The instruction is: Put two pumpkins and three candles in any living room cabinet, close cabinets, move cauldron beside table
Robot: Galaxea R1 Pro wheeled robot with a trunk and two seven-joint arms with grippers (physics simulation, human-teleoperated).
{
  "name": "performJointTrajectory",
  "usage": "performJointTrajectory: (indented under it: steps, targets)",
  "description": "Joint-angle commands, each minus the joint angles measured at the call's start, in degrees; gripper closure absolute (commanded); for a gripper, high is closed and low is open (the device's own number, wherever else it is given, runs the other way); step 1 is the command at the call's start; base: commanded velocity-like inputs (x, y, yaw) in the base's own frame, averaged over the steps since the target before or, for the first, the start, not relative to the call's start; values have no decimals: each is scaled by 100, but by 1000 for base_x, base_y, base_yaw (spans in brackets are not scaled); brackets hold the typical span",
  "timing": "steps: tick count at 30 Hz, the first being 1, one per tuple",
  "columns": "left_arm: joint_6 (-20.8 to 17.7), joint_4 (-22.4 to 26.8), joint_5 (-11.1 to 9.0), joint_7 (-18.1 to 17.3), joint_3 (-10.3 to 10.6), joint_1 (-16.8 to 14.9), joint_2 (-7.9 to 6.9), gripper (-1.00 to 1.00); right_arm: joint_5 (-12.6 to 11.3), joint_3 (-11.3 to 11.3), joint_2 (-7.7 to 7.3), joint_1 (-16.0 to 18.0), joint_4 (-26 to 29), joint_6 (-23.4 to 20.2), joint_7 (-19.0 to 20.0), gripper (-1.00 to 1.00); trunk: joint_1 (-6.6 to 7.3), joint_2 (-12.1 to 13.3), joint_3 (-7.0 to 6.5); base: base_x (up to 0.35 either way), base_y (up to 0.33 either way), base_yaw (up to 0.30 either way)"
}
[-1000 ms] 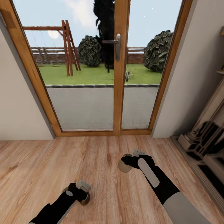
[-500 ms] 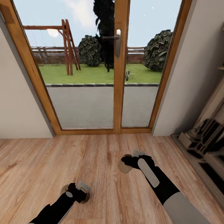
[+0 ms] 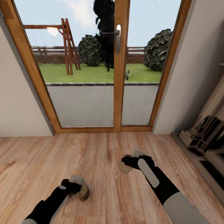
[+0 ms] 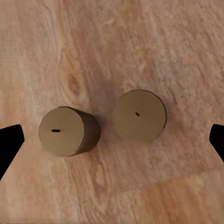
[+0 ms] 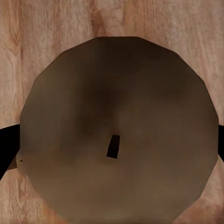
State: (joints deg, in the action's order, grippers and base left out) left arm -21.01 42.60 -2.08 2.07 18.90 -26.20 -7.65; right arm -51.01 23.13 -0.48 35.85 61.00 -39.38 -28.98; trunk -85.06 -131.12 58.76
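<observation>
Under left gripper (image 4: 112, 140): two candles (image 4: 69, 131), untouched.

Glass door (image 3: 96, 65) stood far centre, wall either side. Plank floor (image 3: 102, 149) ran from it toward the robot. Fireplace surround (image 3: 205, 137) sat at right, against the right wall. Left gripper (image 3: 76, 186) was near left with a candle (image 3: 83, 193) at its right side. Right gripper (image 3: 132, 160) was near centre-right, farther than the left, holding another candle (image 3: 125, 168). Two candles (image 4: 139, 115) stood side by side, apart, on the floor below the left wrist.
</observation>
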Motion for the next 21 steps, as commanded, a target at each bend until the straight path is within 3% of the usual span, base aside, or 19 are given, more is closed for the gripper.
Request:
performJointTrajectory:
  steps: [1, 2, 5, 10, 13, 16, 21]
  targets:
    - [-36, 14, -27, 25, -127, -23, -4, -100, -60, 16, -5, 7, 8, 6, -55, 100, -21, -44, 24, 0, 0, 0]
    - [-43, 21, -28, 35, -337, -40, 13, -100, -59, 16, -5, 8, 8, 5, -55, 100, -43, -84, 42, 0, 0, 0]
    - [-50, 47, -41, 90, -672, -56, 49, -100, -60, 16, -5, 9, 8, 8, -55, 100, -109, -204, 96, 0, 0, 0]
    - [-64, 238, -87, 119, -1069, -60, 79, -100, -58, 16, -5, 5, 8, 9, -55, 100, -219, -405, 185, 0, 0, 0]
    - [-70, 288, -298, 133, -1123, -60, 90, -100, -58, 16, -5, 8, 8, 9, -55, 100, -285, -525, 239, 0, 0, 0]
    - [-70, 305, -630, 177, -1138, -60, 96, -100, -59, 16, -5, 9, -52, 9, -49, 100, -351, -646, 293, 0, 0, 0]
    - [-77, 478, -1171, 653, -1150, -60, 95, -100, -64, 16, 3, 8, -134, 17, -34, 100, -461, -846, 383, 0, 0, 0]
